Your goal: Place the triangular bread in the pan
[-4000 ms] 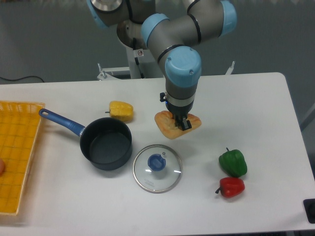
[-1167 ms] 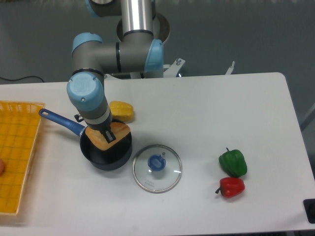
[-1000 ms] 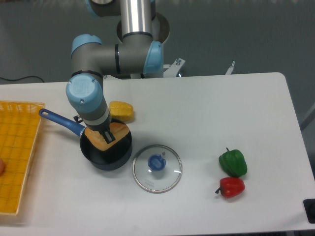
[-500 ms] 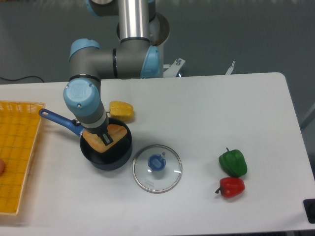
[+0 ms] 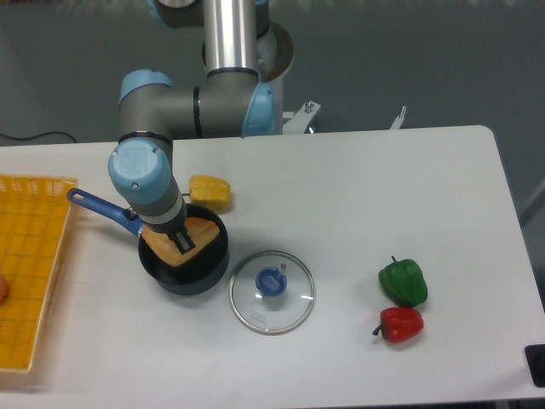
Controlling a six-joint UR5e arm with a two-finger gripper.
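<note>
The triangular bread [image 5: 197, 235], pale tan with an orange-brown crust, sits tilted inside the mouth of the pan [image 5: 203, 267], a small dark saucepan with a blue handle [image 5: 102, 211] pointing up-left. My gripper [image 5: 180, 243] hangs straight down over the pan and is shut on the bread, with a dark finger [image 5: 184, 244] across its face. The arm's wrist hides the bread's left part and the pan's far rim.
A yellow bell pepper [image 5: 210, 192] lies just behind the pan. A round glass lid [image 5: 272, 291] with a blue knob lies to the pan's right. A green pepper [image 5: 403, 282] and a red pepper [image 5: 398, 324] are at the right. An orange basket [image 5: 30, 264] stands at the left edge.
My gripper has carried the bread from the table's middle leftward to the pan. Over the last second it has sunk slightly lower and left into the pan's mouth.
</note>
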